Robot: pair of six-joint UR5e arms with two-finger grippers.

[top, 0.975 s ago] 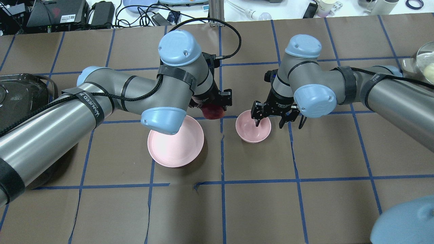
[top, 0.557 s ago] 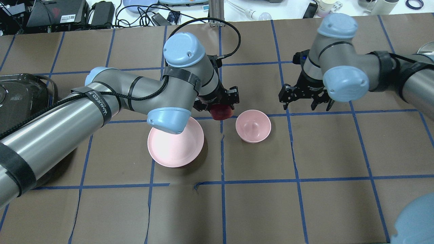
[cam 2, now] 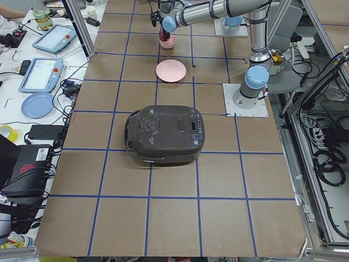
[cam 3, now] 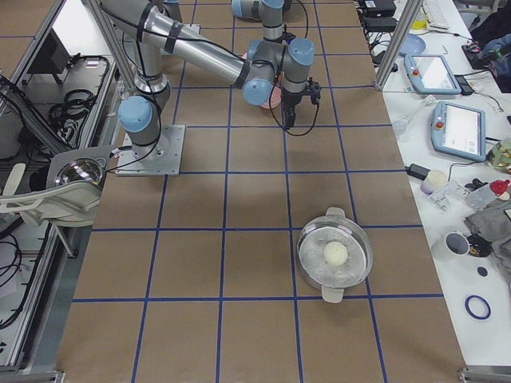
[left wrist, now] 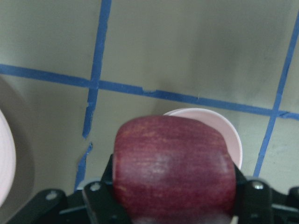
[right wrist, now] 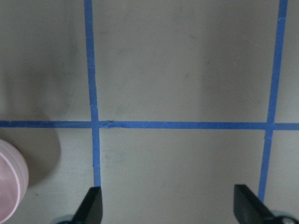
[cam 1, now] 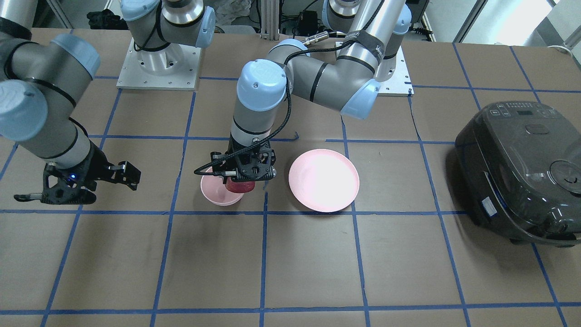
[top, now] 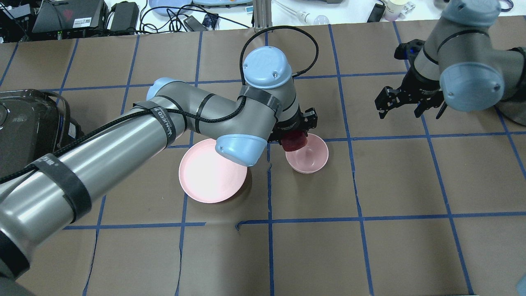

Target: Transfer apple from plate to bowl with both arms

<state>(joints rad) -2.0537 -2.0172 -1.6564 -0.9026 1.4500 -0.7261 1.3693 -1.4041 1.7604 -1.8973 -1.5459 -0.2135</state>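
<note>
My left gripper (top: 294,139) is shut on the dark red apple (top: 294,142) and holds it over the far-left rim of the small pink bowl (top: 311,157). In the left wrist view the apple (left wrist: 174,168) fills the space between the jaws, and the bowl (left wrist: 219,128) shows behind it. The wide pink plate (top: 205,176) lies empty to the bowl's left. My right gripper (top: 411,107) is open and empty, well off to the bowl's far right. In the front view the apple (cam 1: 239,185) hangs at the bowl's (cam 1: 215,193) edge, next to the plate (cam 1: 324,180).
A black rice cooker (cam 1: 517,168) stands at the table's left end beyond the plate. A glass-lidded pot (cam 3: 334,255) sits at the right end. Blue tape lines grid the brown table. Cables and devices lie along the far edge.
My left arm has carried the apple to the right, from the plate's far edge to over the bowl. My right gripper has left the bowl and moved away to the far right.
</note>
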